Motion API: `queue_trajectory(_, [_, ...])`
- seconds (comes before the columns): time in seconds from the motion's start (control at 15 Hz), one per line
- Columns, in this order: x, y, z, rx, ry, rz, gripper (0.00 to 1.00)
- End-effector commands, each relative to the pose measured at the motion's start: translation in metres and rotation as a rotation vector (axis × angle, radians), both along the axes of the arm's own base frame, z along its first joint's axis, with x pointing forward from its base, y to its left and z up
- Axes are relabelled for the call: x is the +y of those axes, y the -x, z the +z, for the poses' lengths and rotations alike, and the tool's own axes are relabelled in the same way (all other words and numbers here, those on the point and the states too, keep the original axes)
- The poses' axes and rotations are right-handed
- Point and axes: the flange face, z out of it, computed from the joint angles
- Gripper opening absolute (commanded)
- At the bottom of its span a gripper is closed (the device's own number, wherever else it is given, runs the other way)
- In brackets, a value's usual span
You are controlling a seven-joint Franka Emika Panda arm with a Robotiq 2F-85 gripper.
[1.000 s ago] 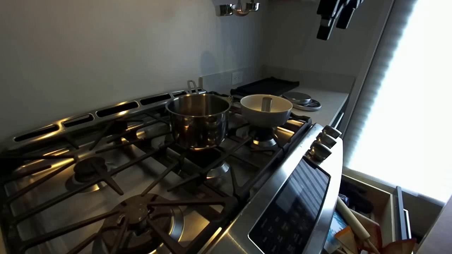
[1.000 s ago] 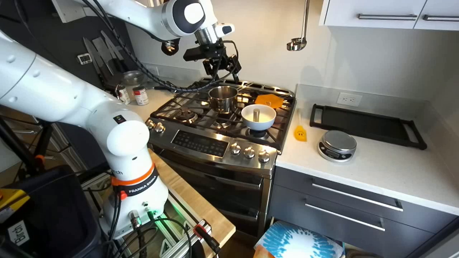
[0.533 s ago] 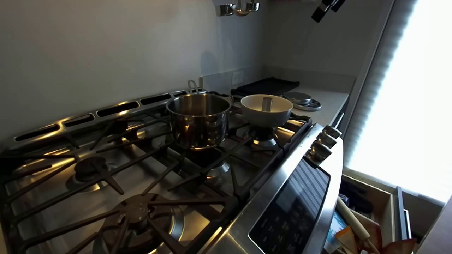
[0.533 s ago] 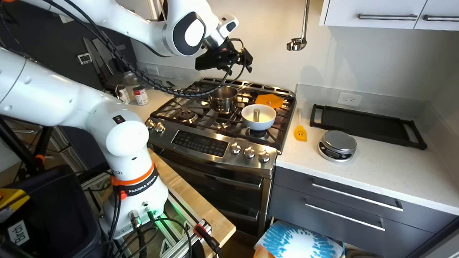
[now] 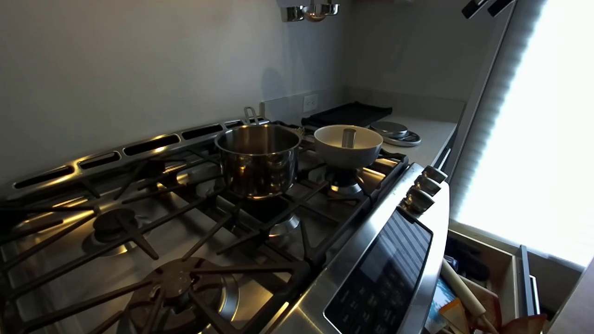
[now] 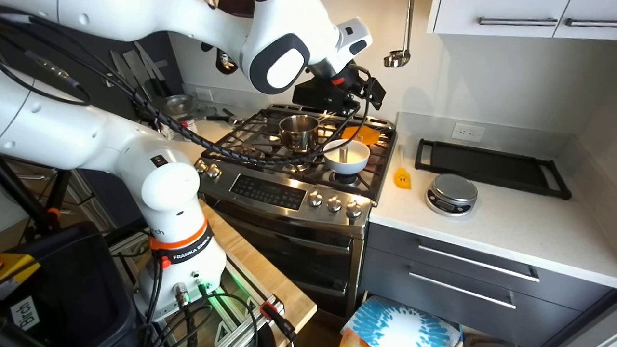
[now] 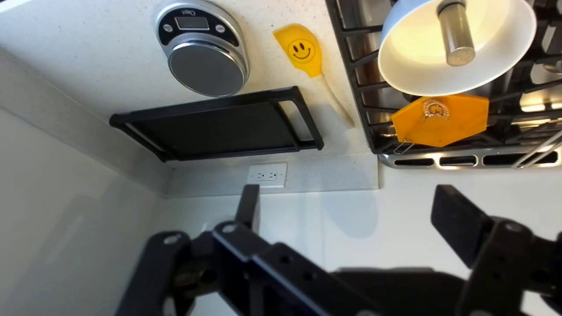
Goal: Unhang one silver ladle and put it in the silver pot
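Silver ladle point(image 6: 409, 30), hanging, slim shiny metal, silver pot point(image 5: 258, 172), polished cylinder

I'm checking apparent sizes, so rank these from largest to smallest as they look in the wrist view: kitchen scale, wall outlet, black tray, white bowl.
Largest: black tray and white bowl, too close to rank, since the latter is cut off at the top edge
Next: kitchen scale
Smallest: wall outlet

A band point(image 6: 192, 249) on the robot base point(image 6: 209, 266) reads "FRANKA EMIKA", a label point(image 6: 24, 312) on the bin point(image 6: 79, 284) "Birch", and print point(image 7: 189, 12) on the scale point(image 7: 206, 66) is blurred.
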Motion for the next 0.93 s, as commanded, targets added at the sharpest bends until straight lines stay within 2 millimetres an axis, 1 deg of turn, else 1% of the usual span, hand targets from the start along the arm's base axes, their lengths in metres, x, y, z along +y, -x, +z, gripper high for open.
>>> queue_trajectory(0.0, [0.004,-0.002,0.002,0.001,0.004,0.005,1.0])
queue_trajectory(0.07, [0.008,-0.003,0.002,0.001,0.008,0.009,1.0])
queue_trajectory(0.13, [0.001,-0.009,0.001,-0.02,0.003,0.018,1.0])
queue_trajectory(0.27, [-0.021,-0.024,0.0,-0.057,0.029,0.04,1.0])
queue_trajectory(0.33, [-0.035,-0.039,-0.002,-0.068,0.055,0.072,1.0])
queue_trajectory(0.4, [-0.042,-0.045,-0.004,-0.094,0.064,0.101,1.0])
queue_trajectory(0.53, [-0.05,-0.054,0.002,-0.154,0.043,0.164,1.0])
queue_trajectory(0.6, [-0.055,-0.062,0.007,-0.185,0.037,0.2,1.0])
queue_trajectory(0.87, [-0.089,-0.1,0.019,-0.292,0.028,0.264,1.0])
